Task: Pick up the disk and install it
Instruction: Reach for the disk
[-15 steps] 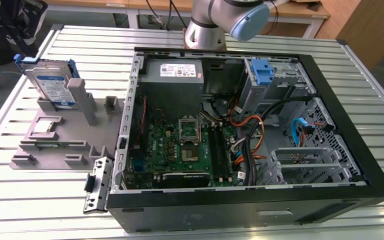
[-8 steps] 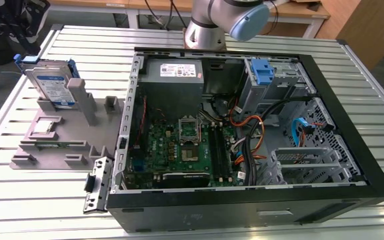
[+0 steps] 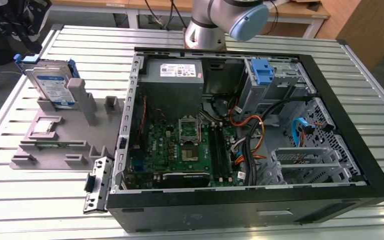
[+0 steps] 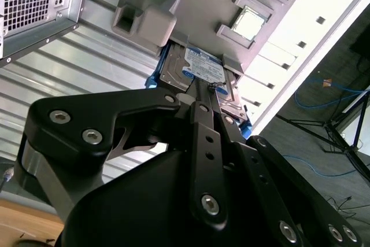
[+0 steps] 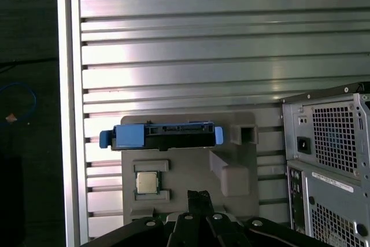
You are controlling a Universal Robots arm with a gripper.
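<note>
One end effector (image 4: 202, 88): I am carrying it with its black fingers (image 4: 205, 137) drawn together, gripping nothing and hovering above the desk (image 3: 45, 200).
Disk (image 5: 167, 136): it is standing on edge in a slot of the grey fixture (image 3: 78, 135), untouched and just below my tip.
Direction: the disk is lying right below my end effector, just past the small square chip (image 5: 148, 182) as the first wrist view shows it.
Long axis: its upper edge is running along the desk's slats, so the broad labelled face is facing sideways rather than up.
Disk surface: I am looking at a thin, hard slab of silver metal with a white-and-blue label, framed by smooth blue plastic rails.
Fixture: matte grey plastic, blocky posts and shallow pockets, sitting on the desk just beside the computer case (image 3: 245, 125), on the exterior view's left.
Desk: ribbed, shiny metal slats.
Case: an open black tower is lying on its side, showing a green board, cables and a blue-tabbed bay.
</note>
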